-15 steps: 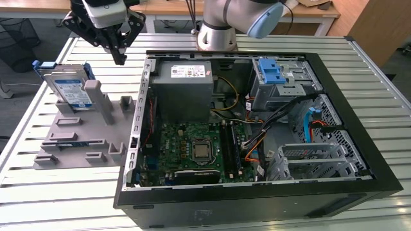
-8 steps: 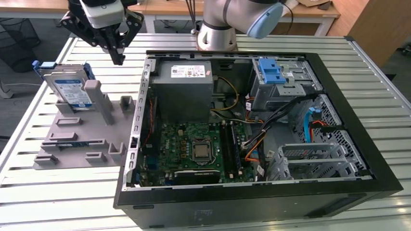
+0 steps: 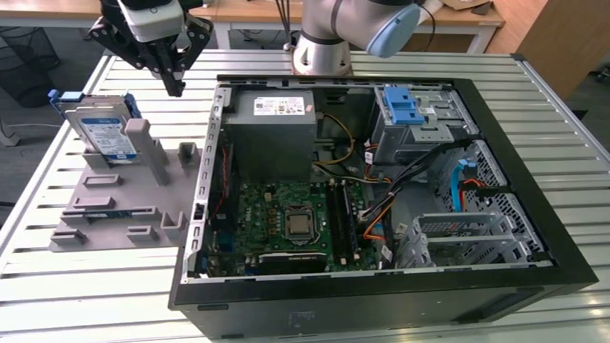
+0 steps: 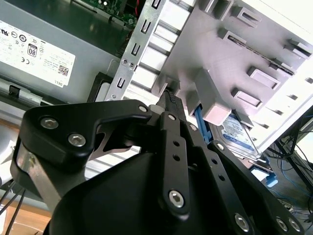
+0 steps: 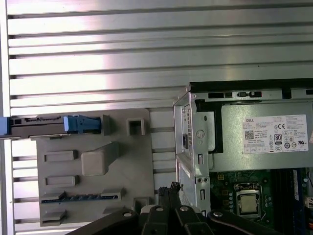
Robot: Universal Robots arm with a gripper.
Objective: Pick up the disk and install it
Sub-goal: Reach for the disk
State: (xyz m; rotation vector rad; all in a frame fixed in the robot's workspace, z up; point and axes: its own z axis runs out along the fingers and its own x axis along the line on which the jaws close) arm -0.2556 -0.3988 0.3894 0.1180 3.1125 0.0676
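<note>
**Disk not yet picked; end effector empty**

Progress: nothing of the task is done, as far as shows. The disk [image 3: 103, 132] stands on edge in a slot of the grey fixture [image 3: 114, 211], on the exterior view's left of the open computer case [image 3: 381, 311]. Its blue bracket frames it. The first wrist view has the disk [image 5: 39, 128] edge-on at the fixture's far end. It is not grasped and not in the case.

End effector [image 3: 176, 86]: hangs above the surface, roughly over the strip where fixture meets case wall. It is near the disk but apart from it. In both wrist views the fingers are drawn together to a narrow point with nothing between them.

Left, by my reading: the whole pick and the whole install. Inside the case, a silver drive cage [image 3: 467, 236] toward the exterior view's right appears empty. Probable destination, unconfirmed.

Surface [image 3: 86, 300]: slatted light metal, carrying the fixture and the case.

Room: wooden desks [image 3: 257, 11] behind, a black mesh bin [image 3: 24, 50] on the floor at the exterior view's left.
</note>
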